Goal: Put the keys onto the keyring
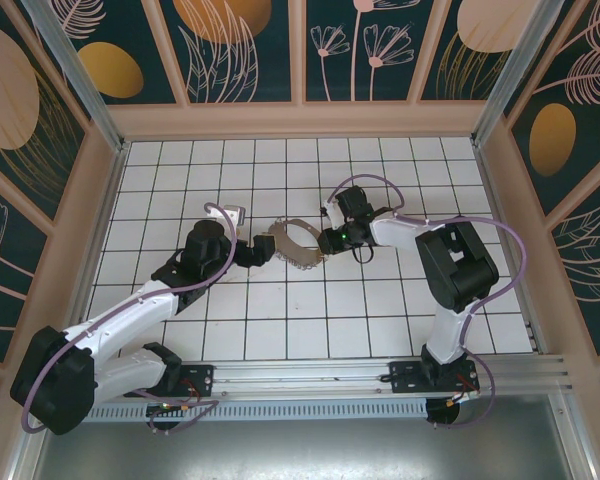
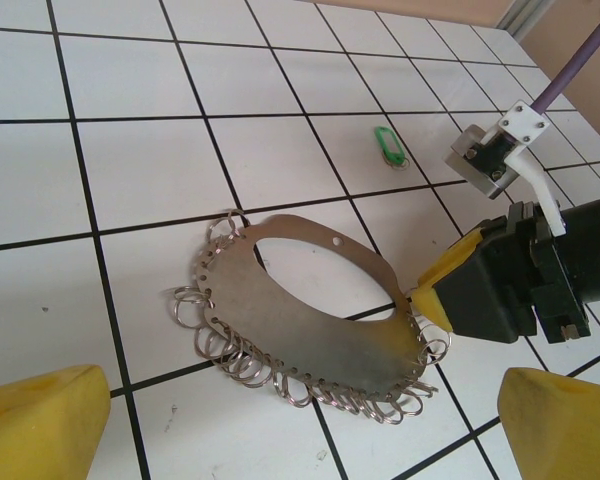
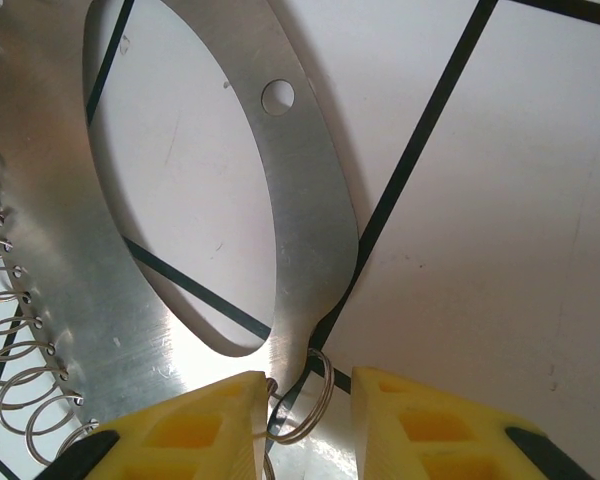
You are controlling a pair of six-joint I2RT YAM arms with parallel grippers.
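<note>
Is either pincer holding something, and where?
Nothing gripped: right pincer straddles a small ring at the tip of the keyring, fingers apart; left pincer hangs open, empty.

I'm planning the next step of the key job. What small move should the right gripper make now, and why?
Probably close the right gripper: its open fingers straddle a small split ring at the end of the keyring plate. Holding it would steady things while the open left gripper fetches the green key.

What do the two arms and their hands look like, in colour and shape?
The left arm and right arm have white links, black joints and looping purple cables. The hands have black bodies and blocky yellow fingers; the right hand carries a white bracket with a grey block.
</note>
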